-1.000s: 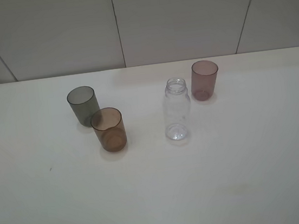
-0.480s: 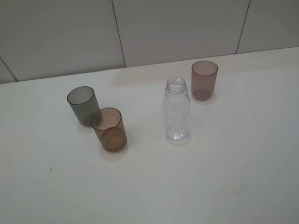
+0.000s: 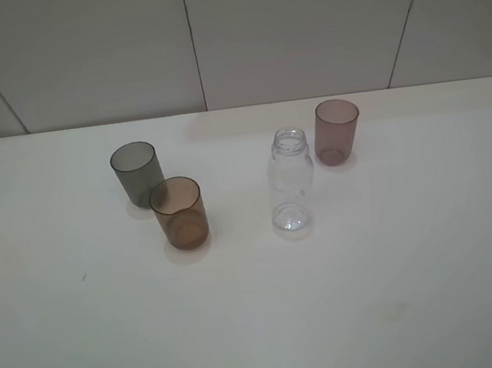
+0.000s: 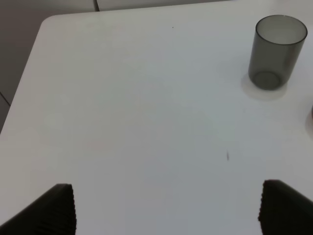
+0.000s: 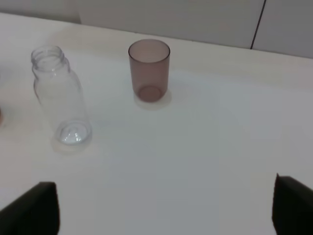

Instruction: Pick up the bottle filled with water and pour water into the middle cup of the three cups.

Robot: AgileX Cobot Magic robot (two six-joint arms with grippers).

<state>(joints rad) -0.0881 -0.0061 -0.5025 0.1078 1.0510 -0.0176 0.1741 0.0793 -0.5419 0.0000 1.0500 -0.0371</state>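
Observation:
The clear capless bottle (image 3: 292, 183) stands upright on the white table. It also shows in the right wrist view (image 5: 61, 98). The amber-brown middle cup (image 3: 180, 214) stands to its left. The smoky grey cup (image 3: 137, 173) is behind the amber one and shows in the left wrist view (image 4: 276, 51). The mauve-pink cup (image 3: 337, 130) stands behind the bottle to the right and shows in the right wrist view (image 5: 149, 71). Neither arm shows in the exterior view. My left gripper (image 4: 166, 215) and right gripper (image 5: 164, 210) are open and empty, well short of the objects.
The white table (image 3: 263, 325) has its back edge against a grey panelled wall (image 3: 298, 25). Its rounded back-left corner (image 4: 46, 22) shows in the left wrist view. A small dark speck (image 3: 83, 277) lies on the table's left part.

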